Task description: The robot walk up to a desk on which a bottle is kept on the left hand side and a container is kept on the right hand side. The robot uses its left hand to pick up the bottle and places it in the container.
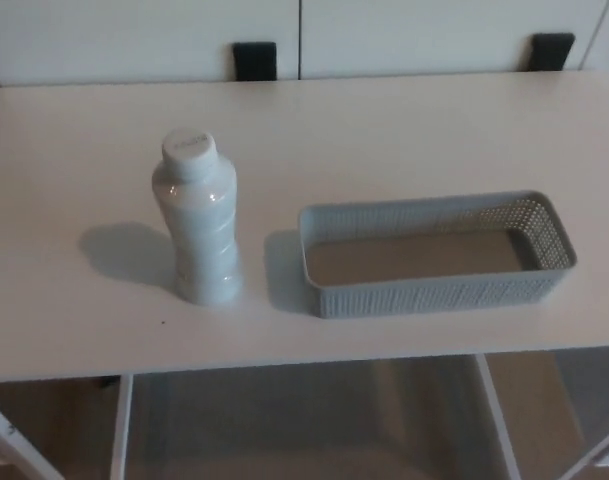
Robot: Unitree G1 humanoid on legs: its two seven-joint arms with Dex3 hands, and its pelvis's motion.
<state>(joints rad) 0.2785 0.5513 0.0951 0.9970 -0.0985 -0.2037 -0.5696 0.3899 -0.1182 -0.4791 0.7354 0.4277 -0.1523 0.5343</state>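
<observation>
The bottle (201, 222) stands upright on the surface (404, 130), left of centre and toward the near edge. It is white, with a ribbed body and a white cap on top. Its shadow falls on the surface to its left.

The container (436, 252) sits to the right of the bottle, close beside it but not touching. It is a grey, shallow, rectangular basket with perforated walls, its long side running left to right. Nothing lies inside it.

The surface is pale and flat. Two black brackets, one (254, 59) just left of centre and one (552, 50) toward the right, show along its far edge against a light wall.

Neither hand of the robot appears in the head view, so the state of the fingers cannot be told.
</observation>
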